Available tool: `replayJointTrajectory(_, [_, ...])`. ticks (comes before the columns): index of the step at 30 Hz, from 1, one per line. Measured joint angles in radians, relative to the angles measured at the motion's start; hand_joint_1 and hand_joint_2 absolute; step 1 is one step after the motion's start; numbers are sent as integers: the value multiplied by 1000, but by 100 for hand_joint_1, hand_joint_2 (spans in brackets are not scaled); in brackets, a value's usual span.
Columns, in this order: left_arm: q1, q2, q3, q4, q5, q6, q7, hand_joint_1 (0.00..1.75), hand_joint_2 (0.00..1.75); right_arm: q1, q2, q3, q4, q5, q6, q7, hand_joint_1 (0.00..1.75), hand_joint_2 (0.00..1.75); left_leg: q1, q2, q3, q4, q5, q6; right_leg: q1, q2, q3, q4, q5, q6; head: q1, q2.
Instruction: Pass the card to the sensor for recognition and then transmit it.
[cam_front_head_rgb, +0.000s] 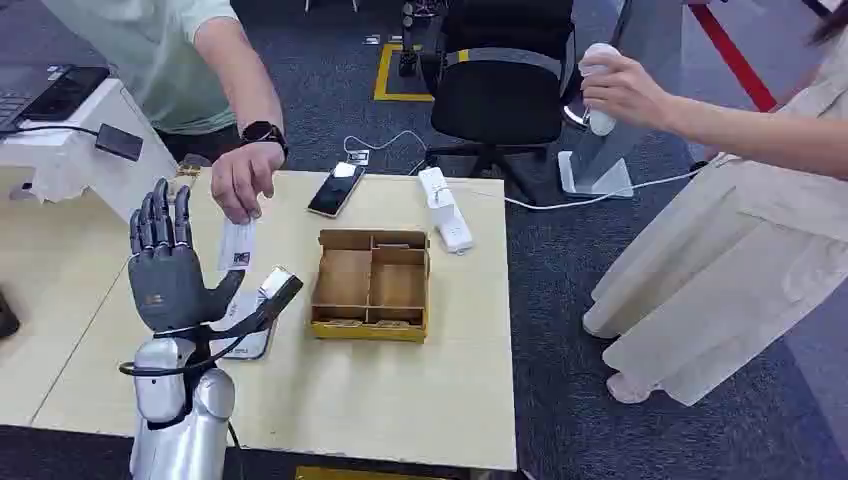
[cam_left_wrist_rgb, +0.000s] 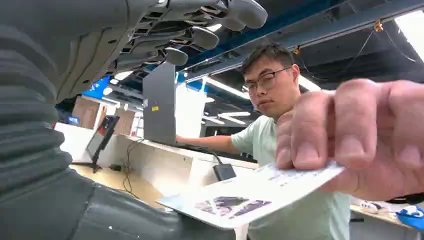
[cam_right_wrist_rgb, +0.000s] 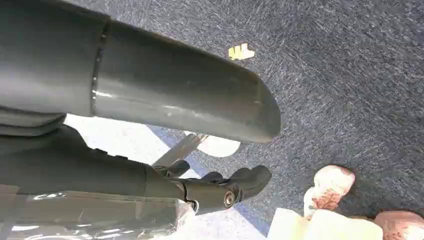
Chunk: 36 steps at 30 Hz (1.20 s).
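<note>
While my left hand (cam_front_head_rgb: 168, 262) stands raised over the near left part of the table (cam_front_head_rgb: 400, 390), its fingers are spread upright and hold nothing. Card (cam_front_head_rgb: 237, 245): white, pinched in a person's hand (cam_front_head_rgb: 240, 180), hanging just beside my fingertips, apart from them. Wrist camera: a small tilted device mounted by my thumb. Cardboard tray (cam_front_head_rgb: 371, 284): table centre. Phone (cam_front_head_rgb: 335, 189): far edge. My right hand (cam_right_wrist_rgb: 225, 187) hangs over the carpet, open.

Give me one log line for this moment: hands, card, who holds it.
left hand: raised, fingers spread, empty | card: held by person's hand beside left hand | right hand: hanging, nothing visible in it | handover: pending
</note>
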Motion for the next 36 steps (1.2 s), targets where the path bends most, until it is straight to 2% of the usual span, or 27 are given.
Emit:
replayJointTrajectory(6, [-1,-5,10,0,42,-1,-34,0,175,0,0,0,0,0,0,0,0,0,0,0,0,0,0,0,0,0,0,0,0,0,0,0])
replayJointTrajectory(12, [-1,-10,20,0,54,0,-43,0,175,-1,0,0,0,0,0,0,0,0,0,0,0,0,0,0,0,0,0,0,0,0,0,0])
replayJointTrajectory(13, [-1,-10,22,0,54,0,-46,7,175,-1,0,0,0,0,0,0,0,0,0,0,0,0,0,0,0,0,0,0,0,0,0,0])
replayJointTrajectory(14, [-1,-11,24,0,54,0,-49,147,175,-1,0,0,0,0,0,0,0,0,0,0,0,0,0,0,0,0,0,0,0,0,0,0])
replayJointTrajectory(15, [-1,-13,24,0,55,0,-50,175,175,-1,0,0,0,0,0,0,0,0,0,0,0,0,0,0,0,0,0,0,0,0,0,0])
replayJointTrajectory(36, [1,-14,25,0,63,2,-69,175,175,-4,0,0,0,0,0,0,0,0,0,0,0,0,0,0,0,0,0,0,0,0,0,0])
